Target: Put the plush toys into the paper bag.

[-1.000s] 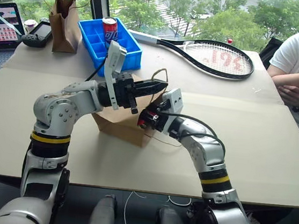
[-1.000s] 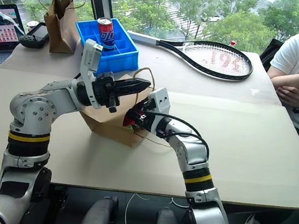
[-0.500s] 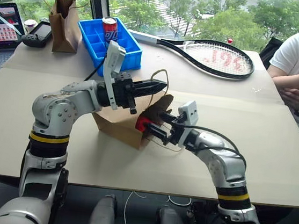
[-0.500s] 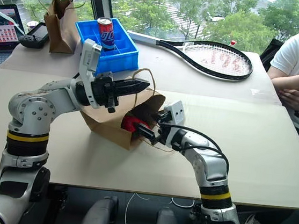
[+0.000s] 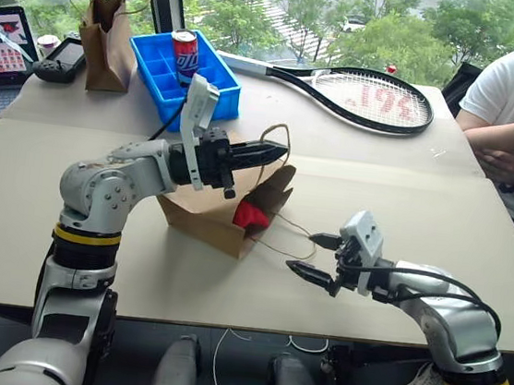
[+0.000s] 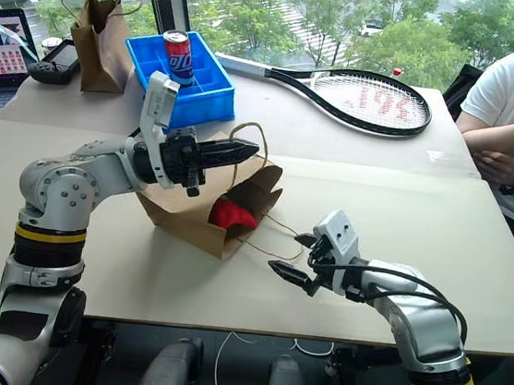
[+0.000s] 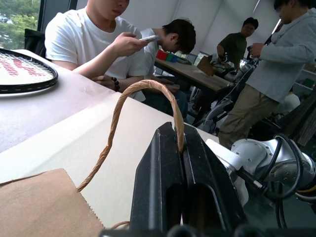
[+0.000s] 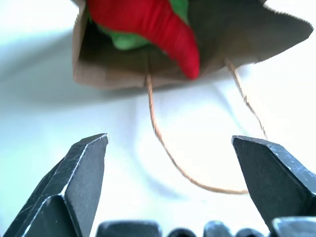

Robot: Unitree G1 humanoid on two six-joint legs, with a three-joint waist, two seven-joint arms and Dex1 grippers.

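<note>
Black fingers of the right end effector (image 5: 316, 259) stand spread wide and empty, nearest to the viewer, low over the pale worktop (image 5: 438, 232) and apart from the bag's mouth. Just beyond lies the paper bag (image 5: 223, 209), tipped on its side with its mouth facing that end effector; one twisted handle trails loose on the worktop. Inside the mouth sits the red chili pepper (image 8: 158, 27), its tip poking out past the rim, with the green creature (image 8: 127, 39) tucked behind it. Above the bag, the left end effector (image 5: 266, 152) is clamped tight on the other handle (image 7: 143, 96), holding the upper wall of the bag up. Farther back are a blue bin (image 5: 196, 74) and a tennis racket (image 5: 361, 95). The risk, as I judge it: with the bag lying sideways, the pepper could slide out if the handle is lifted unevenly or let go.
</note>
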